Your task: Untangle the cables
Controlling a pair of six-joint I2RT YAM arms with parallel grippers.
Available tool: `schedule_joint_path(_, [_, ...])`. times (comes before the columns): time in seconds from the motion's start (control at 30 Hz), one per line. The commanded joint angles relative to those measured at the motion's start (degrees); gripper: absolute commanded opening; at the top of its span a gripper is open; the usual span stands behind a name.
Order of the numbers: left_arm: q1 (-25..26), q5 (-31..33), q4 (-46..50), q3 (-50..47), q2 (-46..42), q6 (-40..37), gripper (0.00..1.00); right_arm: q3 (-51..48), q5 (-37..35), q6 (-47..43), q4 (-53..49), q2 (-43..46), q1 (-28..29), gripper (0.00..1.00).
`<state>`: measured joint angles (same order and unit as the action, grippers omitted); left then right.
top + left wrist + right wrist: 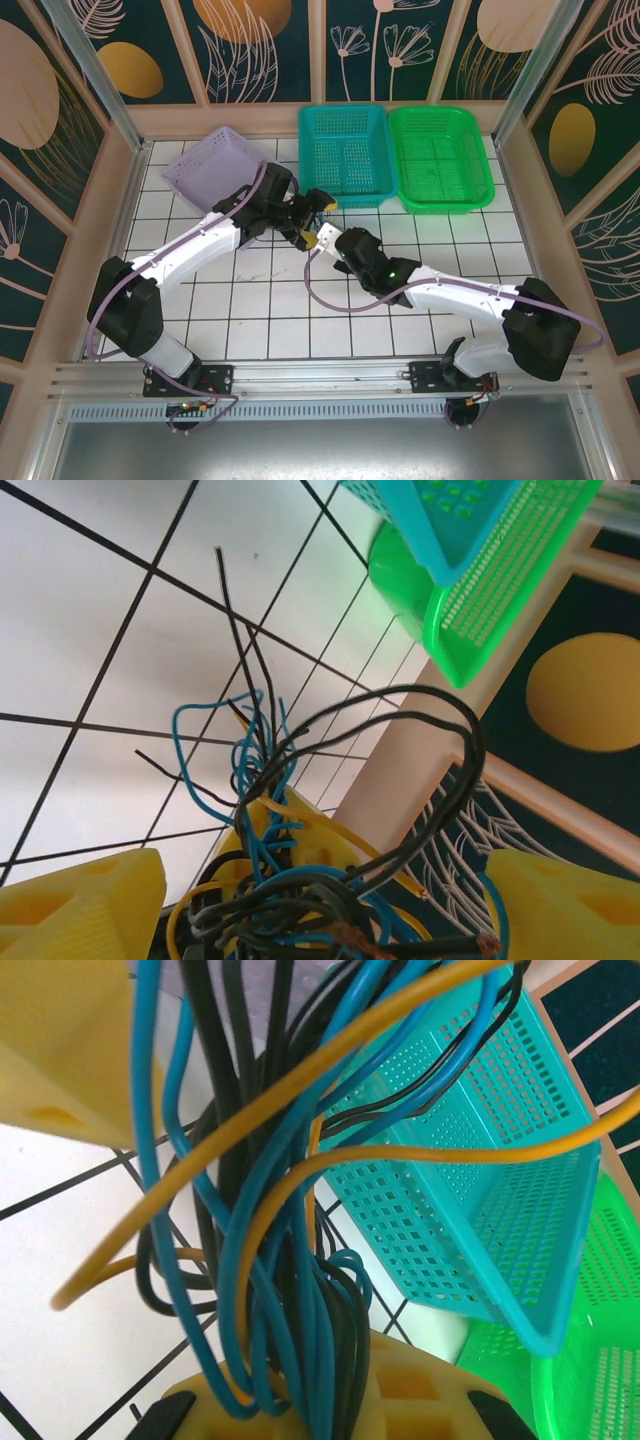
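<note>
Our right gripper [310, 1400] was pressed together on the cables [290, 1210], pinching the whole bunch near one end. Blue, black and orange-yellow strands ran up out of its jaws side by side and crossed one another higher up. Our left gripper [315, 875] stood spread, its yellow fingers [80, 905] well apart with the same bunch between them. We could not see either finger touching a strand.

The two grippers met over the worktop [250, 300], about midway between its left and right edges and toward its far edge, just in front of the teal basket [345, 150]. We judged the bunch to be held up off the surface, not lying on it.

Outward from the jaws, a black loop arched over the knot, blue strands curled through it, and one black end stuck out free over the white tiles.

By our reading, little of the task was done. Every strand we could see belonged to the one tangle, and none lay apart from it. From above, the teal basket, the green basket [440, 155] and the lilac basket [215, 165] along the far edge held no cable that we could make out.

What was left was nearly all of it. We would need to single out one strand, draw it clear while the other gripper held the rest, and repeat this for each colour.
</note>
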<state>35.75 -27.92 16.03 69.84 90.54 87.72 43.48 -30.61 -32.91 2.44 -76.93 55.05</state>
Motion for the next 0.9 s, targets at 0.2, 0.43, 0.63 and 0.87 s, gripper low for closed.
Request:
schedule_joint_path(0.2, [0.4, -3.2, -7.4, -2.9, 0.7, 3.0, 0.2, 4.1, 3.9, 7.5, -1.0, 3.1, 0.5, 0.0])
schedule_joint_path(0.43, [-0.8, -0.6, -13.2, -3.0, -1.0, 2.9, 0.0, 4.1, 28.6, 22.7, -8.1, 9.3, -5.8, 0.0])
schedule_joint_path(0.63, [-3.2, -1.0, -18.1, 2.1, -1.0, -10.0, 0.0, 2.7, 72.8, 43.2, -6.3, 9.0, -18.9, 0.0])
schedule_joint_path(0.87, [-3.6, -3.0, -23.1, 3.8, -2.0, -28.0, 0.0, 2.5, 105.5, 59.2, -1.7, -2.2, -21.2, 0.0])
